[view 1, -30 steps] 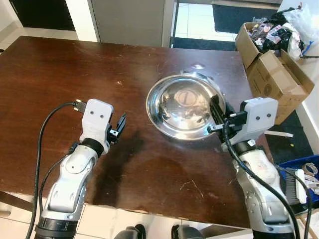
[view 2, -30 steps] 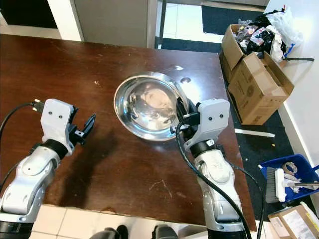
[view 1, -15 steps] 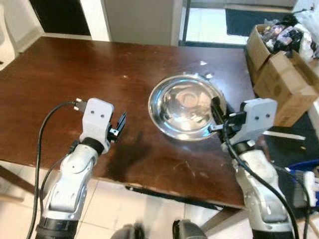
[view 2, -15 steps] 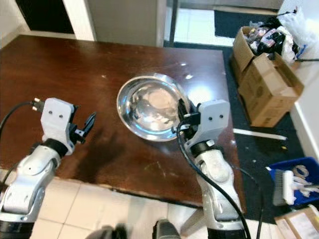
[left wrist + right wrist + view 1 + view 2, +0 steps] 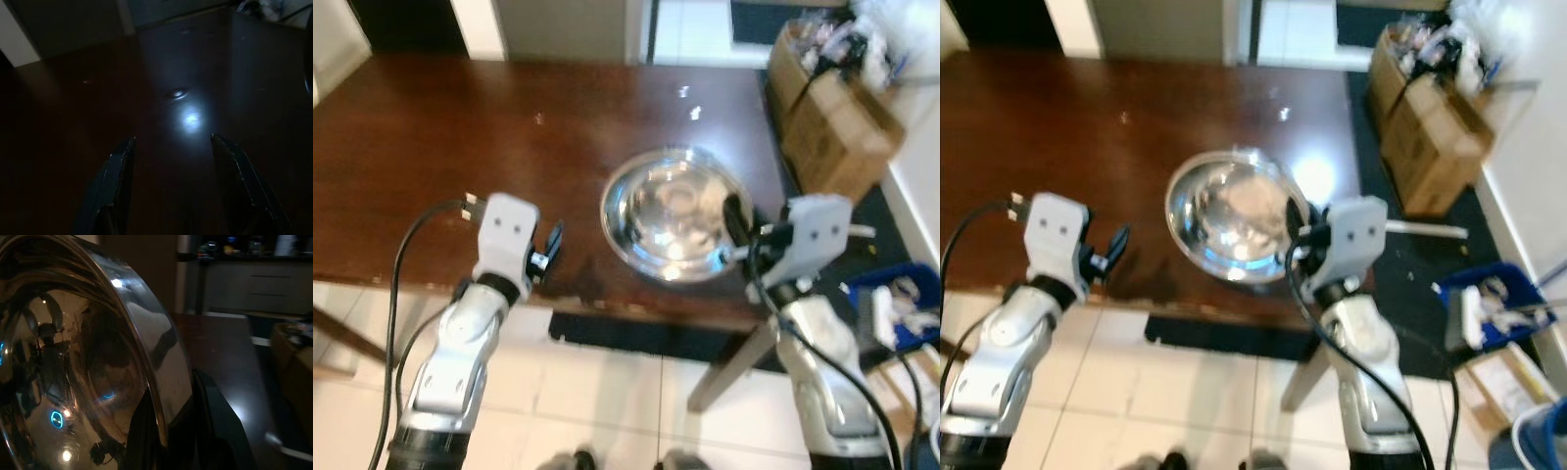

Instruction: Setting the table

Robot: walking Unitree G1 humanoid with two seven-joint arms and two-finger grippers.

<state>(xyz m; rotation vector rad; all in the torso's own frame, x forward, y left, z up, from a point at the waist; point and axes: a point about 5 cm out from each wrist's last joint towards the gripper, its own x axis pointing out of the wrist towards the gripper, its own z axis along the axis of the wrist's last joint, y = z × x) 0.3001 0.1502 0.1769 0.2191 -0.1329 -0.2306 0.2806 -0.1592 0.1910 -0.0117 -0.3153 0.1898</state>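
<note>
Steel bowl, wide and shiny, sits over the near right part of the dark wooden table in the left eye view, gripped at its near right rim by the right gripper. Against the pictures from a second ago, the table's near edge and the tiled floor now take up far more of the picture, and the whole scene is blurred, so the camera has pulled back: the robot seems to be stepping away from the table, bowl in hand. The left gripper hovers beside the table's near edge, holding nothing, as it did before.

In the right eye view the same layout reads: the bowl by the table's near right corner, cardboard boxes on the floor beyond, a blue bin to the right. The bowl's place relative to the right arm matches the earlier pictures, so the hold is kept while the body moves.

The left wrist view is dark; the two fingers stand spread apart over bare table top, with nothing between them.

In the right wrist view, the bowl's rim runs between the two black fingers, which pinch it from inside and outside.

My judgement: the bowl is being carried to another place setting, and a thin rim hold while walking could slip.
</note>
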